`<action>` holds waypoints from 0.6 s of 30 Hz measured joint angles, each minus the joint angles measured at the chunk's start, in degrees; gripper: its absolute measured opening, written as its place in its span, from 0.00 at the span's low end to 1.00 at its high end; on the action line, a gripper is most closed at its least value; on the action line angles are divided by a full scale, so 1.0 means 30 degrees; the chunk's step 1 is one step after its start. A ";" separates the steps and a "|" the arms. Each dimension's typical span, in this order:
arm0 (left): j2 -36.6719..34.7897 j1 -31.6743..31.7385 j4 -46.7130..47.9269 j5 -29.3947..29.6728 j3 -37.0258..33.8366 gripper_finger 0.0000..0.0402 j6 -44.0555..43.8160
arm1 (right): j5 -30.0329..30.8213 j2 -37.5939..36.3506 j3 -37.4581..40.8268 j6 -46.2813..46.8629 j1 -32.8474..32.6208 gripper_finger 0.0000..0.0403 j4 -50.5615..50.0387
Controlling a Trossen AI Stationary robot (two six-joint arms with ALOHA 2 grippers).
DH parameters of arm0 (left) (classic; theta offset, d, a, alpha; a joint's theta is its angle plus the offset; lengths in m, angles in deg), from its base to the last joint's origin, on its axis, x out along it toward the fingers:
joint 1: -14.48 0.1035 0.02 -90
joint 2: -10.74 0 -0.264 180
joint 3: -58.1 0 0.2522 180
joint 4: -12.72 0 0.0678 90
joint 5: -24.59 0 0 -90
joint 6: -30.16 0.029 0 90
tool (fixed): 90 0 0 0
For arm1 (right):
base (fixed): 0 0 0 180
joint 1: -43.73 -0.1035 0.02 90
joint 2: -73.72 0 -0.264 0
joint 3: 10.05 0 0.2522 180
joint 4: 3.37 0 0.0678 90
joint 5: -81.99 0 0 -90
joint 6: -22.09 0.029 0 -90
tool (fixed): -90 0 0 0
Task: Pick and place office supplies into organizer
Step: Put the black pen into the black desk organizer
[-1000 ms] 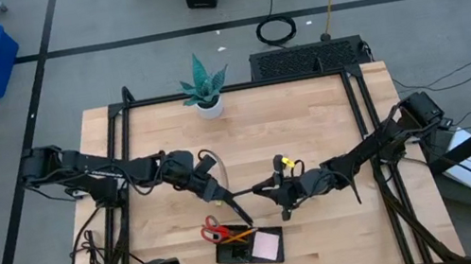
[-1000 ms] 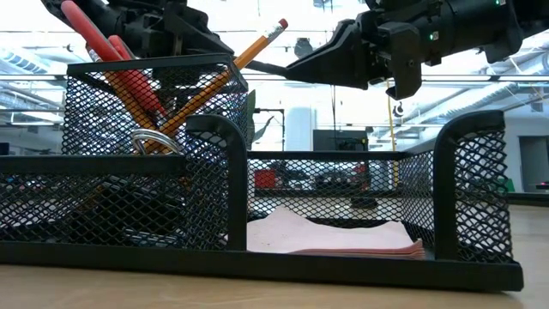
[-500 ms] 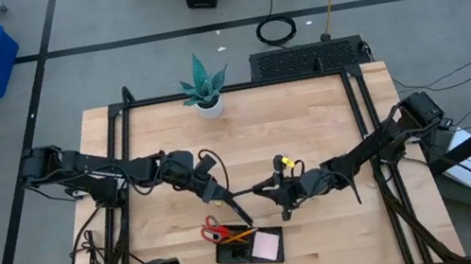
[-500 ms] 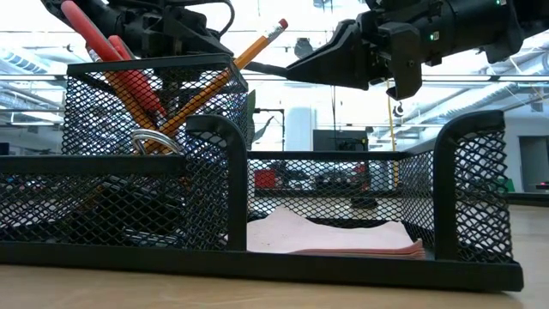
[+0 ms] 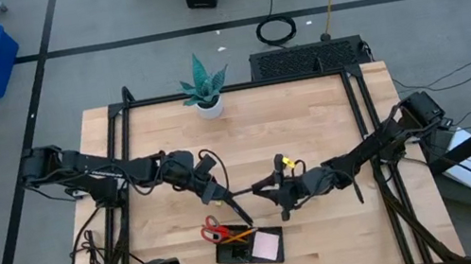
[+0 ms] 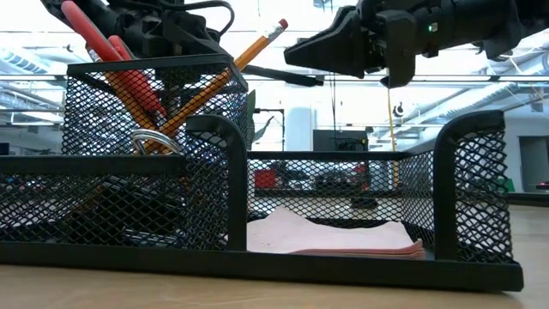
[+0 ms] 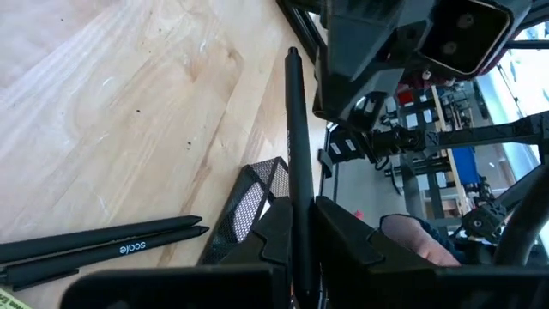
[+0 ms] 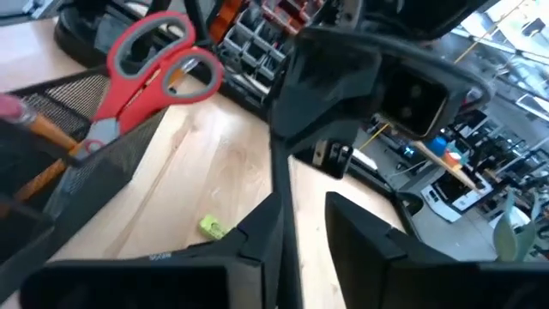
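1. A thin black pen [image 7: 297, 163] hangs in the air above the counter's [image 5: 246, 135] middle, just behind the organizer [image 5: 250, 247] at the front edge.
2. Left gripper [image 5: 228, 202] pinches the pen.
3. Right gripper [image 5: 269, 187] fingers slightly spread around the pen's other end.

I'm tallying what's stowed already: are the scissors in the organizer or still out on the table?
In. The scissors stand handles-up in the organizer's tall mesh cup beside a pencil.
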 joint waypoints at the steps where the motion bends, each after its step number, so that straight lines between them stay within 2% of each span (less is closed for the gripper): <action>1: 0.0000 -0.0005 0.0003 0.0007 0.0000 0.09 0.0008 | -0.0001 -0.0003 0.0000 -0.0063 0.0000 0.23 0.0003; 8: 0.0000 -0.0005 0.0023 0.0046 0.0000 0.06 0.0553 | -0.0014 -0.0742 0.0007 -0.0676 -0.0187 0.33 -0.0118; 18: 0.0000 -0.0005 -0.0680 0.1794 0.0000 0.06 0.3794 | -0.0188 -0.4646 0.1161 0.5485 -0.0031 0.40 0.1318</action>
